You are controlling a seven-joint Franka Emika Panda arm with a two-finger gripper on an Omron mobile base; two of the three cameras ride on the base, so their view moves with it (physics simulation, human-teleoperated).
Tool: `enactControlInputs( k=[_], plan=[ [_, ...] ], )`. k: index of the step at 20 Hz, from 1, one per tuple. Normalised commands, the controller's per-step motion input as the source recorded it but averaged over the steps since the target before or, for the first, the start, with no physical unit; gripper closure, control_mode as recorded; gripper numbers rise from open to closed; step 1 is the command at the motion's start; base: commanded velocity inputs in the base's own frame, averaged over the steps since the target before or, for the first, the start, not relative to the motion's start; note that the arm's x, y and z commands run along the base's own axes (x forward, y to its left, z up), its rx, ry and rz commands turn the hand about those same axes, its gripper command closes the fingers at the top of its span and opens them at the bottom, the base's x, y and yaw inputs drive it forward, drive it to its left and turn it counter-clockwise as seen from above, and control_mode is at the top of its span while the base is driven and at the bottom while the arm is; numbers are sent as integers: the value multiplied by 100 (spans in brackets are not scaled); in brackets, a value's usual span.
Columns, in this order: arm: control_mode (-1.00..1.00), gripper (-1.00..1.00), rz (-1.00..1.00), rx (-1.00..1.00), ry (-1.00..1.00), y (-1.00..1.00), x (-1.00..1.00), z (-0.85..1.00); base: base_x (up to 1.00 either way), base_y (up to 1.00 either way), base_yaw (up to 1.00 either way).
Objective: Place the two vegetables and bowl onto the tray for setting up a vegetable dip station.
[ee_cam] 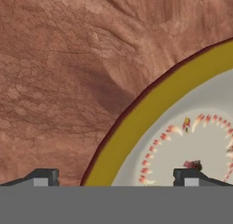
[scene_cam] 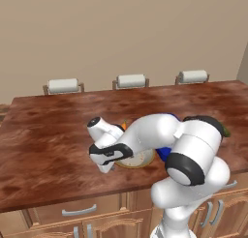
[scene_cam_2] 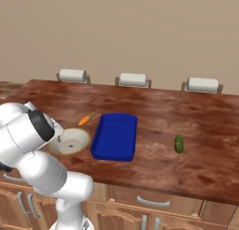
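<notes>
Right across the room runs a long counter (scene_cam_2: 186,112) of reddish-brown, heavily grained wood, with pale wooden cabinet doors and drawers (scene_cam_2: 151,203) under its near edge, each with a curved silver handle. Behind it rises a plain beige wall, and three chairs with white cushioned backs (scene_cam_2: 133,79) stand along the far side. From the right base view the layout is easy to read: the blue tray (scene_cam_2: 115,136) sits near the middle of the counter, the cream bowl (scene_cam_2: 70,141) with its tan-gold rim lies just beside the tray on its left, the little carrot (scene_cam_2: 85,120) rests near the bowl's far edge, and the dark green cucumber (scene_cam_2: 179,143) lies well apart on the tray's other side. In the left base view the white arm (scene_cam: 164,135) bends across most of this, so just a slice of bowl rim, a dab of orange and a corner of blue peek past it, yet it shows the gripper (scene_cam: 104,160) lowered at the bowl's left edge. The hand view looks close down on wood grain and the bowl's gold rim, with a ring of small reddish marks inside; the two dark fingertips (ee_cam: 43,177) stand far apart, one over bare wood, the other over the bowl's interior, straddling the rim and clasping nothing.
</notes>
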Motion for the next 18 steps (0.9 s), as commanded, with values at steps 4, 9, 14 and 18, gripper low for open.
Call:
enactControlInputs(
  k=[4, 9, 14, 18],
  plan=[
    [-100, 100, 0, 0, 0, 0, 0, -4, 0, 0, 0],
    [-100, 100, 0, 0, 0, -1, 0, -1, 0, 0, 0],
    [-100, 100, 0, 0, 0, -5, 0, 0, 0, 0, 0],
    [-100, 100, 0, 0, -3, -4, -1, 0, 0, 0, 0]
  ],
)
